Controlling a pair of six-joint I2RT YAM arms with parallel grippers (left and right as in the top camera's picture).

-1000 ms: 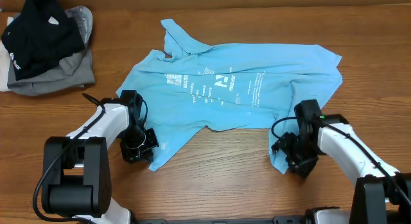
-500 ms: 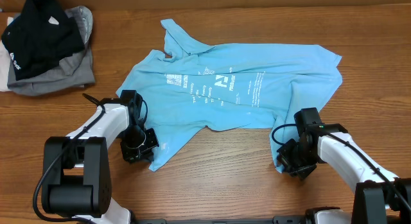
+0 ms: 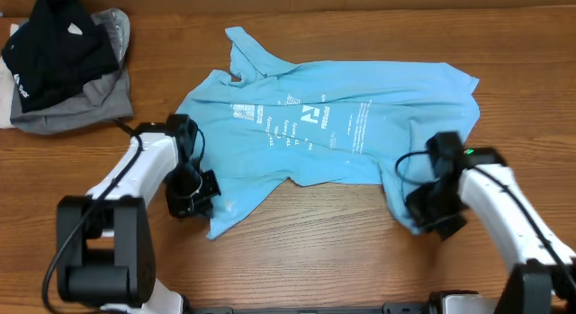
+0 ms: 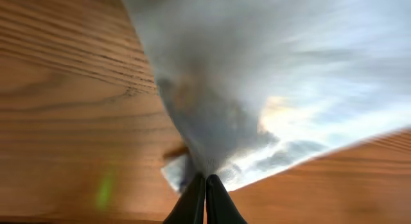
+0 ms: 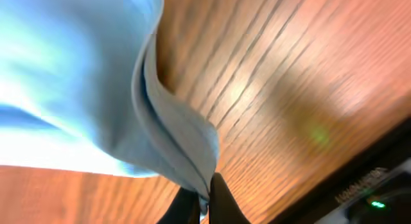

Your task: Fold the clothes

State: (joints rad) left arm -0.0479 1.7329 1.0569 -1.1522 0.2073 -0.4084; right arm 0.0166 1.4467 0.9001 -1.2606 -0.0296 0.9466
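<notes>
The clothes, a light sky-blue T-shirt (image 3: 315, 125) with white lettering, lie spread across the middle of the wooden table. At its near left corner my left gripper (image 3: 200, 204) is shut on the fabric; in the left wrist view the cloth (image 4: 257, 89) runs up from the pinched fingertips (image 4: 205, 185). On the near right corner my right gripper (image 3: 423, 219) is shut too, and the right wrist view shows a fold of blue cloth (image 5: 173, 134) caught between the black fingers (image 5: 221, 201). Both corners look slightly lifted off the table.
A black garment (image 3: 54, 44) with a small white logo lies on a grey garment (image 3: 76, 107) at the far left of the table (image 3: 306, 251). Bare wood shows in front of the shirt between the two arms.
My right gripper has closed on the shirt's near right corner and shifted right and slightly up with it. The left gripper has moved a little away from the front edge, still gripping its corner.
</notes>
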